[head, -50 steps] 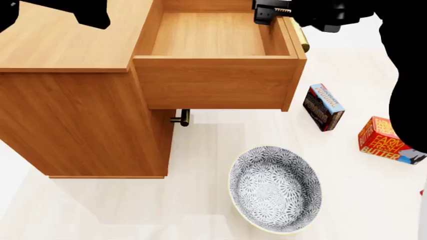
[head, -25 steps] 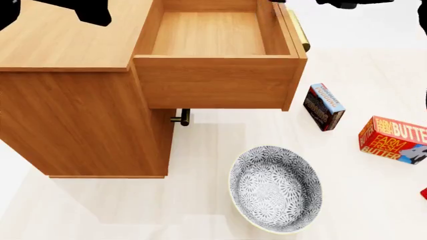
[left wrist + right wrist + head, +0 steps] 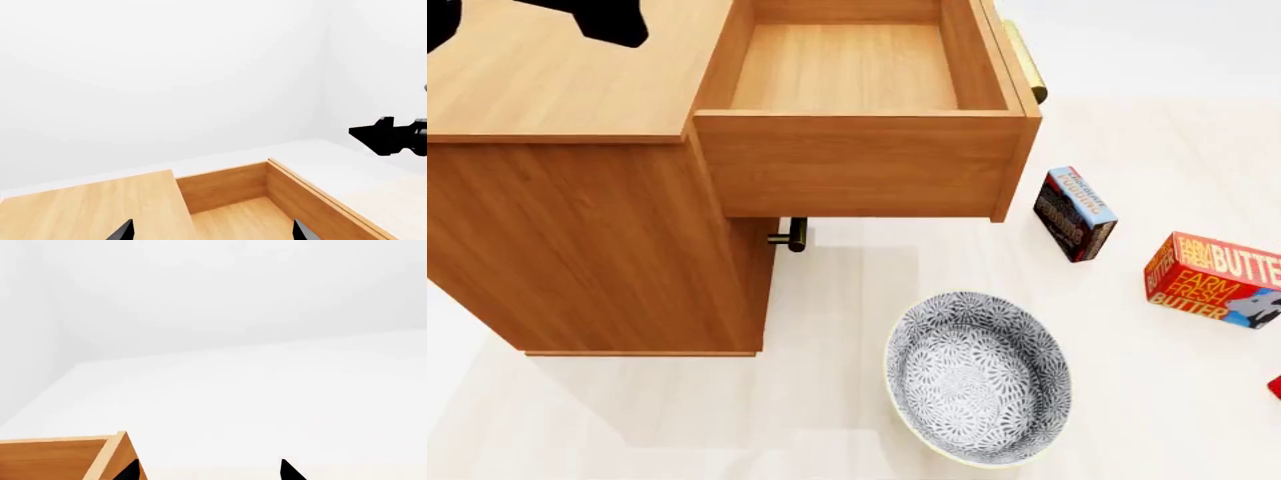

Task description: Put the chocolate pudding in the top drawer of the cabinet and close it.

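Trouble is most likely lying with the choice of box: the chocolate pudding [image 3: 1074, 214] is standing on its edge on the floor [image 3: 827, 420], just beyond the front corner of the top drawer [image 3: 851, 68], and a Farm Fresh Butter box [image 3: 1214, 278] is sitting near it toward the floor's right edge, so a hasty reach could be taking the wrong one. The thin pudding box is also looking easy to tip if a finger is brushing its side. The drawer is hanging fully pulled out from the cabinet [image 3: 574, 200], empty, its brass handle [image 3: 1024, 62] jutting toward the pudding; an arm coming down there is risking a knock on that front. The patterned bowl [image 3: 978, 378] is crowding the floor below the drawer, while the strip between pudding and butter is giving room. The left claw [image 3: 210, 231] is spread apart over the cabinet top; the right claw [image 3: 208, 471] is likewise parted, holding nothing, near the drawer's corner.
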Tool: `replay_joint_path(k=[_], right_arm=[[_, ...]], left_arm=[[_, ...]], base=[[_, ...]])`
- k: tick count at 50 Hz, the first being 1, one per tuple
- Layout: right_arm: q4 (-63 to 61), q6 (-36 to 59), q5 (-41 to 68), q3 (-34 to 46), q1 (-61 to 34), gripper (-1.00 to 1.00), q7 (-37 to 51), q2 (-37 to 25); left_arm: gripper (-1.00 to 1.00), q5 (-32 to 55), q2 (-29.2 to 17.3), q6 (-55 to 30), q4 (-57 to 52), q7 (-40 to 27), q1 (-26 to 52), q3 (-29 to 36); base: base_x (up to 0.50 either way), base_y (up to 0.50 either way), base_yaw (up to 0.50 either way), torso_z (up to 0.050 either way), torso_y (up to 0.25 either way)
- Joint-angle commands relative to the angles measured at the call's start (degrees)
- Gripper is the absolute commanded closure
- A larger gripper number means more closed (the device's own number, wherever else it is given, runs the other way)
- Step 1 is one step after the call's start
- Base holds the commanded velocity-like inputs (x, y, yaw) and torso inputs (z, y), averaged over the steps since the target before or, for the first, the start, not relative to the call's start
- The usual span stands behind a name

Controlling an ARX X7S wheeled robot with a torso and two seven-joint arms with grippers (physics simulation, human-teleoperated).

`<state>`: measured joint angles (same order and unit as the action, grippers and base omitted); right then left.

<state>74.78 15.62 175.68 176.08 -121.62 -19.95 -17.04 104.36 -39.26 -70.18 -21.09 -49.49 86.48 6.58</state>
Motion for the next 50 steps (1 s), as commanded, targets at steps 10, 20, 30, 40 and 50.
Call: replay_joint_path(k=[10, 20, 30, 40, 50], right_arm=[[0.16, -10.02, -1.97, -0.34, 10.72, -1.00, -4.32, -4.53], [0.15, -11.97, -3.24, -0.37, 16.82, -1.00, -7.66, -5.35], [0.16, -14.37, -3.56, -0.31, 21.85, -1.00, -9.52, -6.25], [0.16, -14.83, -4.91, 1.05, 24.41, -1.00, -12.30, -5.89], [0.17, -16.89, -9.58, 2.87, 25.34, -1.00, -14.68, -5.71]], left_arm=[[-1.00, -0.04, 0.60, 0.98, -0.33, -1.01, 0.60, 1.23], [-1.00, 0.66, 0.18, 1.06, -0.47, -2.30, 2.21, 1.92], [-1.00, 0.18, 0.13, 1.06, -0.39, -2.52, 3.11, 2.62], [-1.00, -0.72, 0.44, 1.39, -0.23, -1.78, 2.89, 3.01], [-1.00, 0.14, 0.38, 1.84, -0.51, -2.60, 2.76, 3.46]], base=[[0.00, 0.00, 0.00, 0.000, 0.000], [0.00, 0.00, 0.00, 0.000, 0.000], [0.00, 0.00, 0.00, 0.000, 0.000], [0.00, 0.00, 0.00, 0.000, 0.000], [0.00, 0.00, 0.00, 0.000, 0.000]])
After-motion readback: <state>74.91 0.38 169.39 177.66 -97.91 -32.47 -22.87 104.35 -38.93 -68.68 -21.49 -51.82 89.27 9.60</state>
